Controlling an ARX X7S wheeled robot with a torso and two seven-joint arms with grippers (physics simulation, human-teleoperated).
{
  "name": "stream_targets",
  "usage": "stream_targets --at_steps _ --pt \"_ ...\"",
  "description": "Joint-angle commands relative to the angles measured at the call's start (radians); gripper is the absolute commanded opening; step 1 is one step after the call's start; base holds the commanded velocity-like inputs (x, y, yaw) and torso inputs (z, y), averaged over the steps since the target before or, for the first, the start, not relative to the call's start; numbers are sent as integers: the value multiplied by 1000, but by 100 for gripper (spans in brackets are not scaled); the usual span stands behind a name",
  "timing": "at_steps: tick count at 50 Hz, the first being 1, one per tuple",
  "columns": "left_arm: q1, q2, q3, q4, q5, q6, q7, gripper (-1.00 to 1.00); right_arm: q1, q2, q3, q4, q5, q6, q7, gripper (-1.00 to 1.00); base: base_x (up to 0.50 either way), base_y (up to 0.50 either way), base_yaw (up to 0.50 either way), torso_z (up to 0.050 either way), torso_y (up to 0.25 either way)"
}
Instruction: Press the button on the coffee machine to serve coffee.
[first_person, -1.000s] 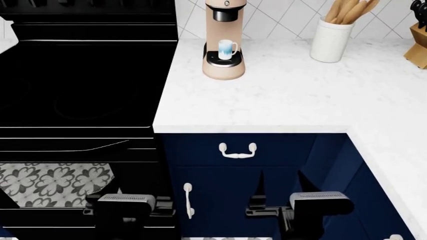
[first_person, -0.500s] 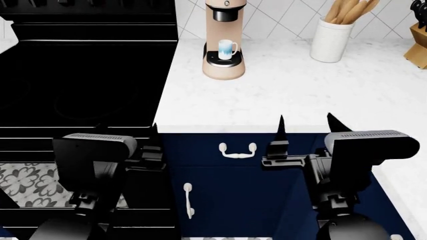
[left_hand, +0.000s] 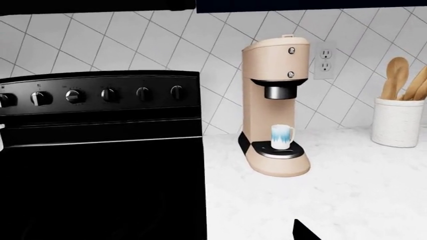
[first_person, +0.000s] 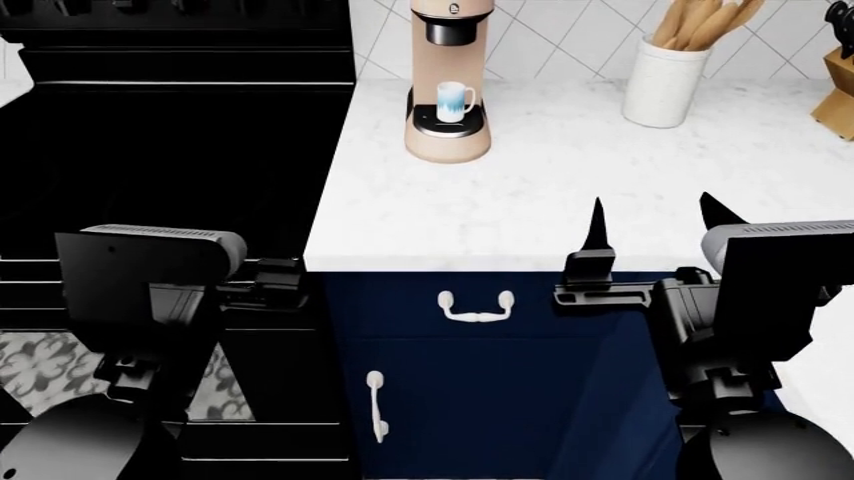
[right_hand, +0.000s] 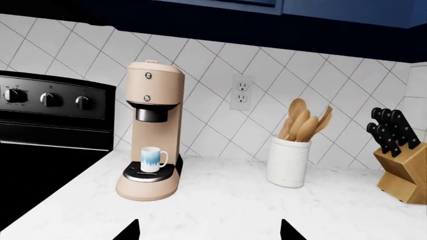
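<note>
Both arms have risen since a moment ago. Right hand (first_person: 647, 222) now sits at the tabletop (first_person: 561, 200) edge with fingers spread, holding nothing. Left hand (first_person: 274, 283) hangs before the stove (first_person: 160, 130); whether it is spread cannot be told. Coffee machine (first_person: 449, 80) stands well ahead at the back, a mug (first_person: 455, 100) on its tray. To press cleanly, reach with one fingertip squarely at a button (right_hand: 146, 75). Two buttons show; which one brews is unclear.

Stood on the white tabletop (right_hand: 280, 210): white crock (right_hand: 288, 161) holding wooden spoons, knife block (right_hand: 402, 172) beside. Black stove (first_person: 174, 130) adjoined.
</note>
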Motion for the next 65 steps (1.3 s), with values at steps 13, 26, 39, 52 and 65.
stream_targets --at_steps 13,26,39,52,65 --pt "-3 2 -7 -7 -3 -5 -8 100 -26 9 13 -17 1 6 12 100 211 0 0 0 0" --pt "1 -1 0 -10 -9 -1 -18 100 -40 12 32 -22 15 -8 13 100 229 0 0 0 0" --pt "14 -8 -7 -17 -15 16 -20 100 -18 20 24 -31 24 21 22 100 259 0 0 0 0" --pt "20 -12 -3 -26 -19 27 -27 100 -33 25 21 -23 28 1 32 100 240 0 0 0 0" --pt "23 -15 5 -33 -24 37 -32 100 -37 31 30 -35 35 5 43 100 188 0 0 0 1"
